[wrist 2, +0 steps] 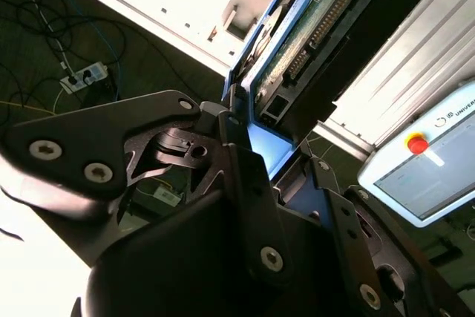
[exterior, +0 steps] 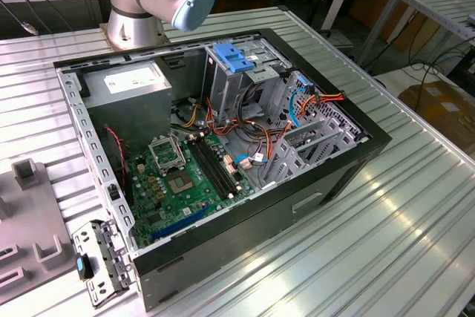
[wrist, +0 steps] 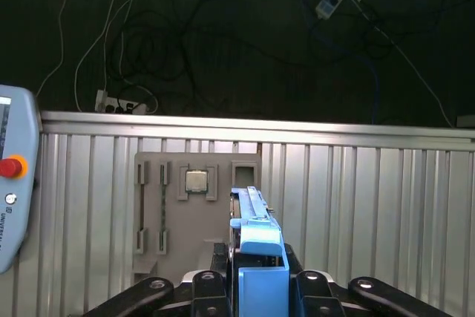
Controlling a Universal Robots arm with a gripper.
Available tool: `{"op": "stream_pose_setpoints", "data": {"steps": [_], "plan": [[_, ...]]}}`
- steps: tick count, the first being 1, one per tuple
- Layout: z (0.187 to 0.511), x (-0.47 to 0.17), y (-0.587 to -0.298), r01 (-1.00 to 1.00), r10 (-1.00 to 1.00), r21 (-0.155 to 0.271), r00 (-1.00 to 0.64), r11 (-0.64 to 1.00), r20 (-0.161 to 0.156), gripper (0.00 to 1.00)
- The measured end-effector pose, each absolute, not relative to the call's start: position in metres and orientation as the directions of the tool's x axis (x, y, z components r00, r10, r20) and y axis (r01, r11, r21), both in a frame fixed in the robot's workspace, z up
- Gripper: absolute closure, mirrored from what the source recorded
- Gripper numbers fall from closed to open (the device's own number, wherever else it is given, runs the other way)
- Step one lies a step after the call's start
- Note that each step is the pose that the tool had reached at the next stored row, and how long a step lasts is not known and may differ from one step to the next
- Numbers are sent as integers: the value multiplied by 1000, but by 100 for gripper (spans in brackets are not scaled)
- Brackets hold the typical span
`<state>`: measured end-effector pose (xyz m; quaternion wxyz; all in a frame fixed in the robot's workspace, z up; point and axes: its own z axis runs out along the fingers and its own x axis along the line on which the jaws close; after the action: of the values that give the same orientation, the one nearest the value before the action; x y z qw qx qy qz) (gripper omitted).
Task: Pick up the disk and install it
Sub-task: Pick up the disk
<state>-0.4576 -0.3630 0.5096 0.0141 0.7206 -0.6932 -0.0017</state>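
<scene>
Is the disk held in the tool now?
Yes, in the first wrist view the disk stands edge-on, clamped between the two sides of the tool.

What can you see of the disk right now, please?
The disk is clamped edge-on between the black fingers of the hand, clear of the ribbed metal table. The second wrist view shows its underside: a green circuit board with a connector row. The first wrist view shows its thin silver edge and a light-blue plastic rail nearest the hand.
</scene>
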Motion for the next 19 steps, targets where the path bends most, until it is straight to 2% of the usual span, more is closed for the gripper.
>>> {"op": "stream_pose_setpoints", "data": {"steps": [19], "plan": [[510,-422,-363,-999,-999,23,39,-39,17,63]]}}
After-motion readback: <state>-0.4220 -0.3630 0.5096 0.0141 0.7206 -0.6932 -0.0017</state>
